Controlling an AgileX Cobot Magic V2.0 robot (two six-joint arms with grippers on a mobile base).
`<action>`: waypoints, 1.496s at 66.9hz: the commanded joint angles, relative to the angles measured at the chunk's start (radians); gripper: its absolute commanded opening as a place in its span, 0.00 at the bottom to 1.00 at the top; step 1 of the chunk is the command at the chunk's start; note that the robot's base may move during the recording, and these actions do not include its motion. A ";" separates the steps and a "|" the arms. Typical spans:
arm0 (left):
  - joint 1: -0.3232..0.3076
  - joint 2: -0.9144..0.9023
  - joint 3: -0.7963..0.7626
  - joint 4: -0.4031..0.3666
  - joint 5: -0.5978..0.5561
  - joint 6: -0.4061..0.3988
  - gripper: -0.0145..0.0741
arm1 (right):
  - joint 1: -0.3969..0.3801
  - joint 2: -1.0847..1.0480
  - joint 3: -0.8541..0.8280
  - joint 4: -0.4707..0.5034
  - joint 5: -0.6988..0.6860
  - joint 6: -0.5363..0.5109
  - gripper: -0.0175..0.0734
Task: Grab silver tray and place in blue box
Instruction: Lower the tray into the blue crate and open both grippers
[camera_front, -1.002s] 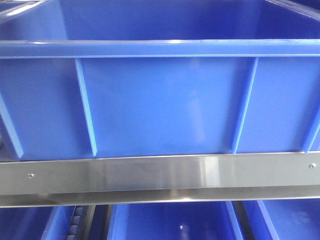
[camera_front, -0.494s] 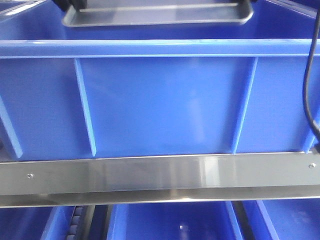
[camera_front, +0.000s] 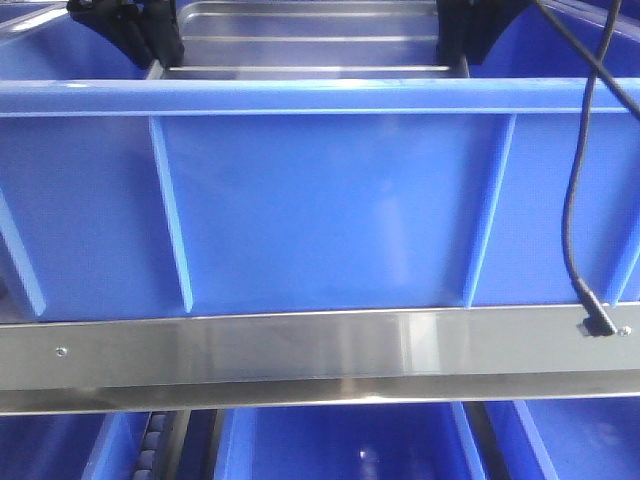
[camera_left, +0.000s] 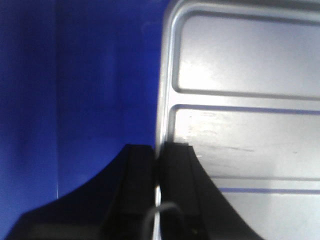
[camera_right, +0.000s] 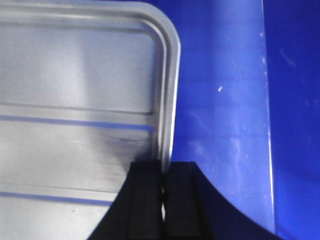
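Tray (camera_front: 310, 40) inside box (camera_front: 320, 210) opening, base just visible over near rim, top centre of front view. Left gripper (camera_left: 159, 165) clamped on tray's left edge, rim pinched between both fingers; right gripper (camera_right: 162, 180) same on right edge. Long axis runs 9 to 3 o'clock, one gripper per short end, neither arm nearer. From left wrist, tray body spreads toward 3 o'clock, box wall at 9; mirrored on right wrist, wall at 3. Blue gap both sides, so tray likely clears walls. Coming move hinges on height above box floor: cannot tell, hidden by near wall. Black cable (camera_front: 580, 200) draped at 3 o'clock over box front, plug resting by steel rail (camera_front: 320, 350); snag risk for right arm. More blue bins (camera_front: 340, 440) below rail, not in the way.
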 joint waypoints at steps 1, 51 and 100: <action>-0.028 -0.035 -0.046 -0.081 -0.189 0.002 0.16 | 0.024 -0.047 -0.043 0.101 -0.187 -0.021 0.25; 0.028 -0.037 -0.046 -0.017 -0.047 -0.002 0.54 | -0.036 -0.047 -0.043 0.105 -0.133 -0.020 0.64; 0.036 -0.056 -0.046 0.034 -0.097 -0.002 0.16 | -0.042 -0.055 -0.043 0.092 -0.194 -0.040 0.25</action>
